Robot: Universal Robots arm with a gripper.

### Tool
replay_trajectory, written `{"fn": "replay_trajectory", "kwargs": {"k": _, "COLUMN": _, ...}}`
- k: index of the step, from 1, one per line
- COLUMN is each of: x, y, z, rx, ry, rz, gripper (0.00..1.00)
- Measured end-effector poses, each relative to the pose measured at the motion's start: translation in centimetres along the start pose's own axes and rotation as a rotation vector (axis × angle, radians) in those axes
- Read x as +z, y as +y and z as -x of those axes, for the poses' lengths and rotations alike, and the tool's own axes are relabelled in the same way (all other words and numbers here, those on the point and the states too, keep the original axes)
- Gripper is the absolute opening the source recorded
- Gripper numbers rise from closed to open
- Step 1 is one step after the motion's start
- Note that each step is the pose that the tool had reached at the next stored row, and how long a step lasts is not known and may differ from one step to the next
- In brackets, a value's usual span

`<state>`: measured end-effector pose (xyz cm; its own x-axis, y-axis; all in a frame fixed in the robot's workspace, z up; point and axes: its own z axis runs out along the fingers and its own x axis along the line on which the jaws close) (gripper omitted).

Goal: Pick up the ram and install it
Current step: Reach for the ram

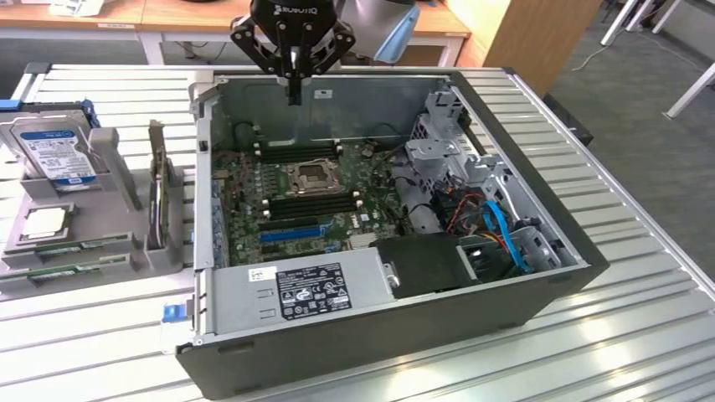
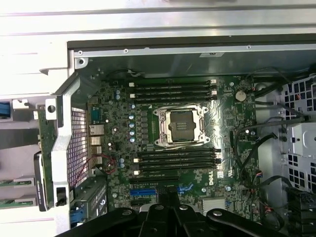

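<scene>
Vertical end effector [image 1: 294,95] above case [image 1: 335,339] far wall (fingers [image 1: 294,82] pinched together).

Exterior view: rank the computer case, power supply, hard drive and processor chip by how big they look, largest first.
1. Computer case
2. Power supply, which probably lies nearer the camera than the hard drive, though the gap looks clear anyway
3. Hard drive
4. Processor chip

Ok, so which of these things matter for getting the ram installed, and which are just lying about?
For the job: ram, in the grey holder; empty memory slots; gripper, shut, over the open case.
Lying about: hard drive; processor chip.
</scene>
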<state>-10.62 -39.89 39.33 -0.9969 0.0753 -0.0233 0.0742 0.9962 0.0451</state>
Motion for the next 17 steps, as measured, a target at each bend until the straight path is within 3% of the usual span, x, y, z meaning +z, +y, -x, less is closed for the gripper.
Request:
{"fn": "replay_trajectory", "kwargs": {"k": 4, "x": 0.00, "y": -0.02, "z": -0.3, "rx": 0.000, "ry": -0.0001, "rz": 0.0001, "gripper": 0.10}}
{"fn": "replay_trajectory", "kwargs": {"k": 17, "x": -0.06, "y": -0.22, "z": -3.0, "rx": 0.000, "ry": 0.0000, "rz": 0.0000, "gripper": 0.10}}
